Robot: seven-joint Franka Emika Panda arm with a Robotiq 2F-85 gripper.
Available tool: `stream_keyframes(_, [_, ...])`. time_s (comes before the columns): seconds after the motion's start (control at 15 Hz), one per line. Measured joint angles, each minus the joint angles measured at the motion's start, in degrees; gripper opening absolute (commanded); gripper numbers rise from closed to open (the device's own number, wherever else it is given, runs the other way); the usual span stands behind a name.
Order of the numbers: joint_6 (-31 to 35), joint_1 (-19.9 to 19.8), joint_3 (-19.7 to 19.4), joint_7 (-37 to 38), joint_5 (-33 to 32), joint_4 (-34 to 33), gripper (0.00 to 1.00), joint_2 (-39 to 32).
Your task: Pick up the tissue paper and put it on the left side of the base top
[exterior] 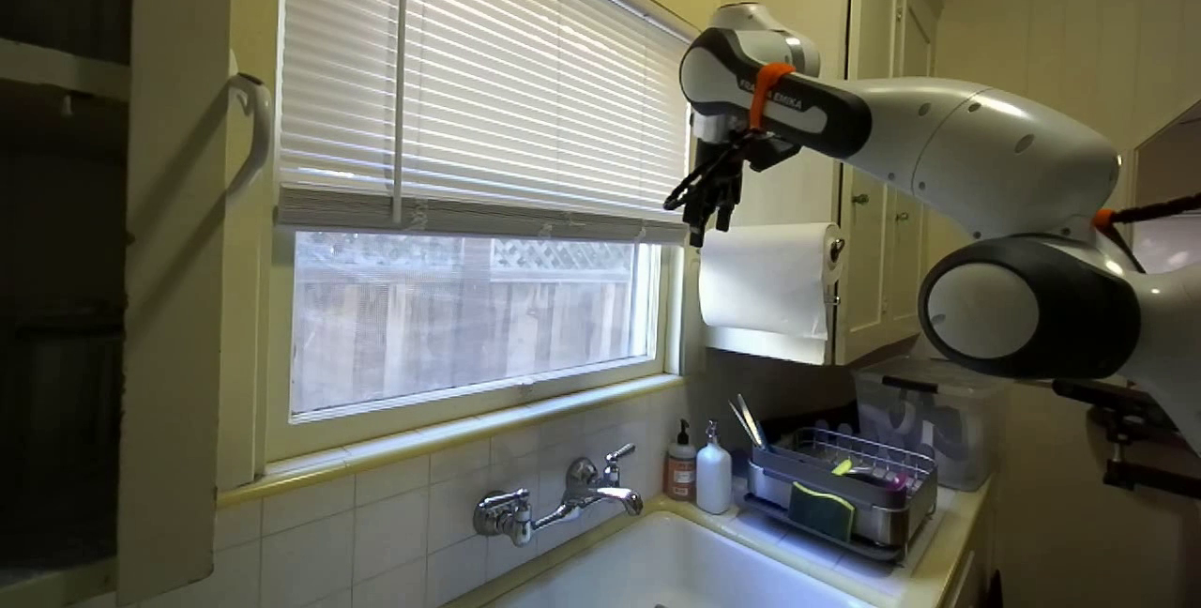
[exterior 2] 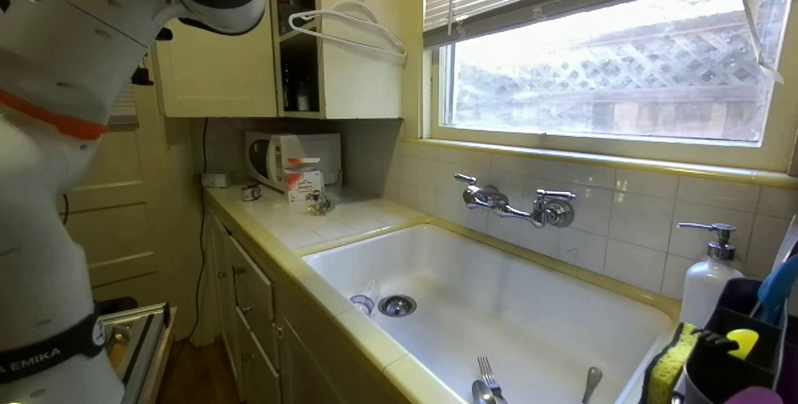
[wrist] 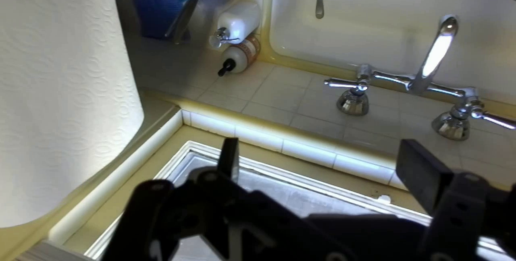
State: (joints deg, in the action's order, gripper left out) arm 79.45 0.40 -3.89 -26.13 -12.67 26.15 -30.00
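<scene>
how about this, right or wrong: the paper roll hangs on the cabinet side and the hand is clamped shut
Wrong about the hand: it is open, its fingers well apart in the wrist view. The paper roll does hang on the cabinet side.

Glaring window [exterior 2: 598, 73] — washed-out daylight, cupboard [exterior: 66, 214] in shadow

My wrist view | tissue paper [wrist: 60, 100], 9 o'clock: matt, embossed | sink [wrist: 383, 31], 2 o'clock: smooth, glossy | faucet [wrist: 431, 61], 2-3 o'clock: polished metal | sill tiles [wrist: 290, 149], 5 o'clock: glossy | my gripper [wrist: 318, 152]: matt
</scene>
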Motion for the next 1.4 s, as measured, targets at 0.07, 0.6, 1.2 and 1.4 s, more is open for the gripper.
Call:
stream_keyframes(0.07, [-1.01,1.62,-0.01,1.05,-0.75,0.00,1.00,-0.02])
stream_keyframes(0.6, [10.98,7.40,-0.86,7.37,-6.43,-0.22,1.00,-1.22])
stream_keyframes(1.2, [9.46,5.52,-1.51,18.74,-5.15,0.04,1.00,-1.34])
stream_keyframes(1.4, [6.66,4.91,-1.08,21.23,-1.77,-0.06,1.00,-1.24])
